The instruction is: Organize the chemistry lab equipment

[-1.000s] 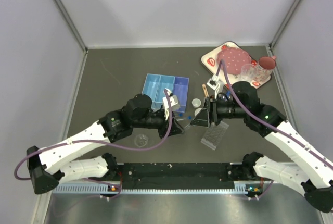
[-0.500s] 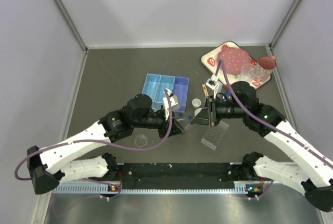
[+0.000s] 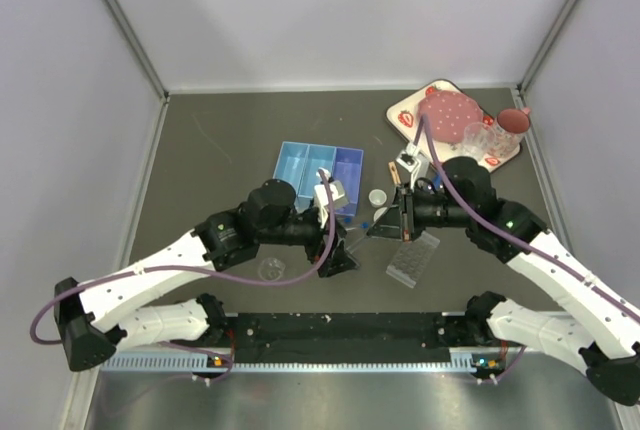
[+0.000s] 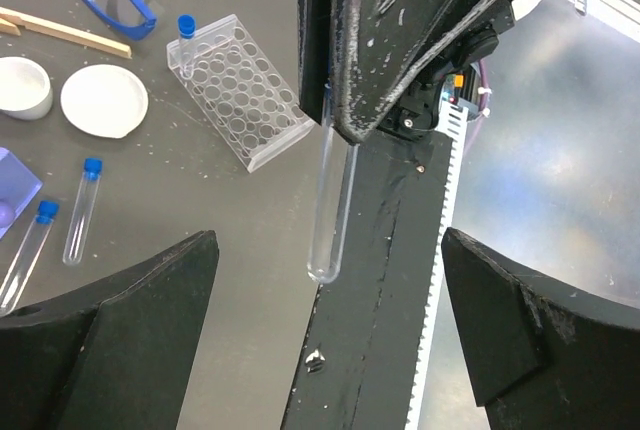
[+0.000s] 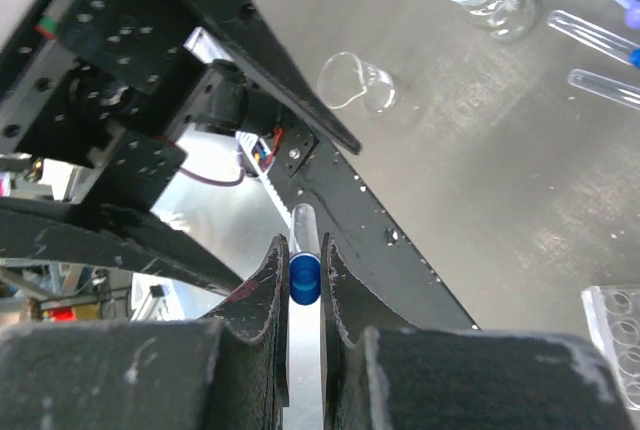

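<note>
Early days on this one imo. Left to right: a small clear dish sits alone by the near edge, two capped tubes lie loose mid-table, and the wooden tongs are just lying flat past them. Only one tube is standing in the rack, right of centre toward the near edge. So most of the sorting is left.

The left claw is spread wide, with a finger on either side of a clear tube, not touching it. The right claw is clamped on that tube's blue cap, holding it over mid-table toward the near edge. Looks like a handoff to me.
</note>
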